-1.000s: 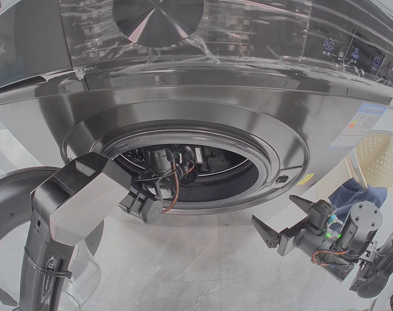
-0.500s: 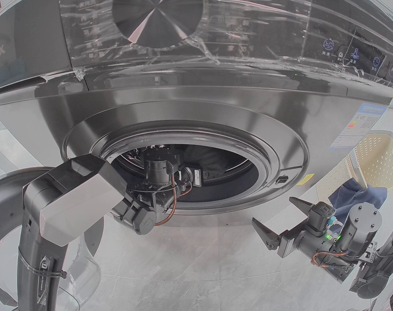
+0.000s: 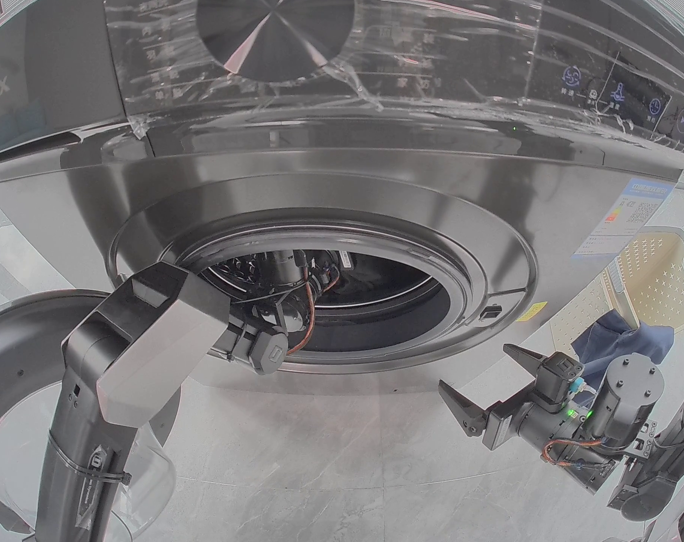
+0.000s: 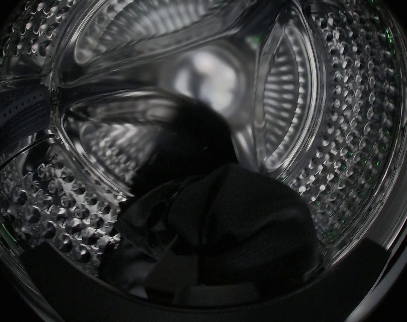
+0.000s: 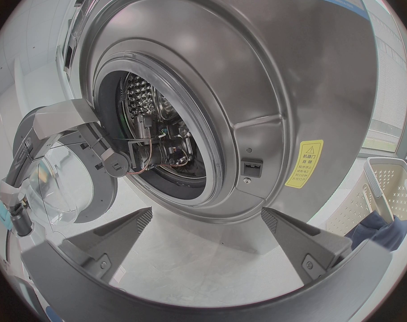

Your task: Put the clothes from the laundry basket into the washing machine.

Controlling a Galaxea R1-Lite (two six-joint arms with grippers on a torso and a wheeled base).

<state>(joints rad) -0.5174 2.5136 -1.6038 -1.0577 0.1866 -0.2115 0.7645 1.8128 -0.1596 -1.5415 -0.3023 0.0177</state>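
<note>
One dark crumpled garment (image 4: 239, 220) lay inside the silver washing machine (image 3: 402, 190); my right fingers (image 3: 456, 402) hung wide apart, lower right.

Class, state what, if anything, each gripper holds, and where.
Right gripper: open, nothing held. Left arm's end is inside the silver washing machine: cannot tell.

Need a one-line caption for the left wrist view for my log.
Dark clothes heaped inside the washing machine's dimpled steel drum.
</note>
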